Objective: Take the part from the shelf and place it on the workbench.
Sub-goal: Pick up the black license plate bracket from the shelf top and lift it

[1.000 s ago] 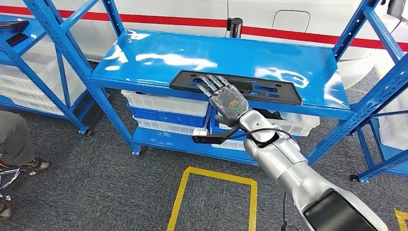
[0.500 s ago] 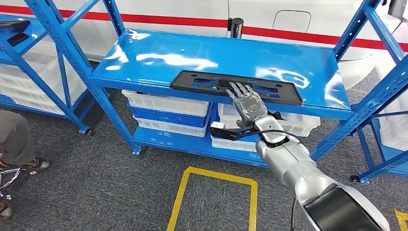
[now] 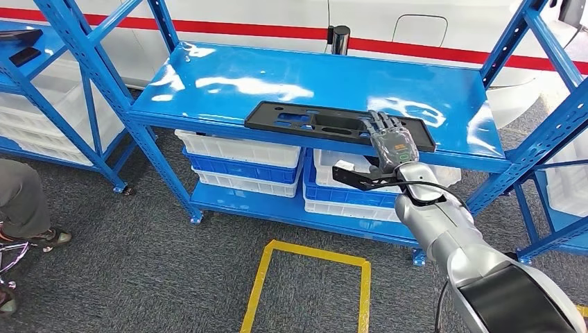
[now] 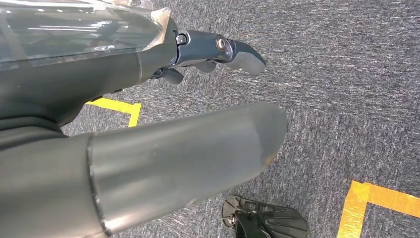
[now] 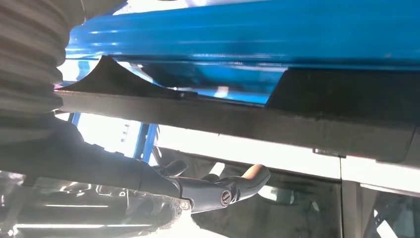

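- Grey carpet floor (image 3: 139,277) with a yellow taped square (image 3: 308,284); a blue steel shelf rack (image 3: 208,76) stands ahead in front of a white car with a red barrier belt.
- Long flat black plastic part with cut-outs (image 3: 305,119) lies on the rack's glossy blue top shelf, along its front edge, its long side parallel to that edge.
- White and blue plastic bins (image 3: 239,163) sit stacked on the lower shelf beneath it.
- Right robot hand (image 3: 390,139) is at the part's right end, fingers extended and apart, laid over the top face. Whether they press down or merely hover cannot be told from the head view; no closed grip is visible.
- Right wrist view looks along the underside of the part's front edge (image 5: 237,119), with the fingers below it in the picture, not closed on it.
- Left robot hand (image 4: 218,52) hangs over the carpet, fingers loosely apart, holding nothing.
- A person's leg and shoe (image 3: 28,208) show at the far left, well apart from the rack.
- Handling judgement: the part looks thin, rigid and fairly light, but long, so a grip at one end would likely let the far end droop or swing.
- The glossy shelf looks slick; the part may slide rather than lift.
- Best hold, probably: pinch the overhanging front edge, thumb under and fingers on top, nearer the middle, or hook into a cut-out.
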`<move>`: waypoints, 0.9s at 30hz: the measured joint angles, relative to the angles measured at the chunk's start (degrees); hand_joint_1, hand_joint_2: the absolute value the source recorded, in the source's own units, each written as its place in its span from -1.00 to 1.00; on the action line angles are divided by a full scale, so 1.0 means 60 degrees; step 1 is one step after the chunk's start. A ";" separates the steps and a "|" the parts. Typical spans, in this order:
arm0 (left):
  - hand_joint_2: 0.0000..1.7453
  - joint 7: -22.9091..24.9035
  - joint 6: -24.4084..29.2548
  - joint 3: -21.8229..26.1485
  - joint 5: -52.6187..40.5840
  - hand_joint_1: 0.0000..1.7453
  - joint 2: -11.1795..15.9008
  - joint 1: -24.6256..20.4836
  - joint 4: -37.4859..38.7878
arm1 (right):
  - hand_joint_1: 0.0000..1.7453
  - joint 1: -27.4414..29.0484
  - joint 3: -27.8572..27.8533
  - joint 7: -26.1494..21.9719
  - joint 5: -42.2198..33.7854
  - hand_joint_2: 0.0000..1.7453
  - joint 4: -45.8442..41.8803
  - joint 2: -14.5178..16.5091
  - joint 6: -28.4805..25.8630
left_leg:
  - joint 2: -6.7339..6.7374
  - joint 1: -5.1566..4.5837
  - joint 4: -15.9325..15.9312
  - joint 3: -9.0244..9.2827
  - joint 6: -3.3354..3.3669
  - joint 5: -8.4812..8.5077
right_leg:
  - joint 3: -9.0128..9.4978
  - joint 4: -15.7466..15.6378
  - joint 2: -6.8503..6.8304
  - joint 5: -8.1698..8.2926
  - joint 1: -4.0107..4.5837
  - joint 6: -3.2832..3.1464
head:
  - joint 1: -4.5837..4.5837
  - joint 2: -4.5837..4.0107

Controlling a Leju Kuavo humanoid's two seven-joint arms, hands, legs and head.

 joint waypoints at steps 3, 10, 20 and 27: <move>-1.00 0.0000 -0.0006 0.0021 -0.0062 -1.00 0.0001 -0.0001 0.0001 | -1.00 -0.0035 -0.0208 -0.0157 0.0024 1.00 0.0003 -0.0010 -0.0331 | 0.0004 0.0000 0.0000 0.0000 0.0000 0.0000 | 0.0001 0.0000 0.0000 0.0000 0.0000 0.0000 | 0.0000 0.0000; -1.00 -0.0042 -0.0112 0.0056 -0.0141 -1.00 0.0000 -0.0004 0.0001 | -1.00 -0.0146 -0.0394 -0.0223 0.0150 1.00 -0.0003 -0.0007 -0.0417 | 0.0007 -0.0001 0.0000 0.0001 0.0000 0.0000 | 0.0001 0.0001 0.0000 0.0000 0.0001 0.0000 | 0.0001 0.0000; -1.00 -0.0073 -0.0117 0.0057 -0.0141 -1.00 0.0000 -0.0005 0.0001 | -1.00 -0.0145 -0.0478 -0.0223 0.0187 1.00 -0.0003 -0.0004 -0.0418 | 0.0007 -0.0001 0.0000 0.0000 0.0000 0.0000 | 0.0001 0.0000 0.0000 0.0000 0.0000 0.0000 | 0.0000 0.0000; -1.00 -0.0250 -0.0266 0.0103 -0.0092 -1.00 0.0005 -0.0008 0.0001 | -1.00 -0.0144 -0.0546 -0.0208 0.0338 1.00 -0.0012 0.0007 -0.0425 | 0.0007 -0.0001 0.0000 0.0001 0.0000 0.0000 | 0.0001 0.0001 0.0000 0.0000 0.0001 0.0000 | 0.0000 0.0000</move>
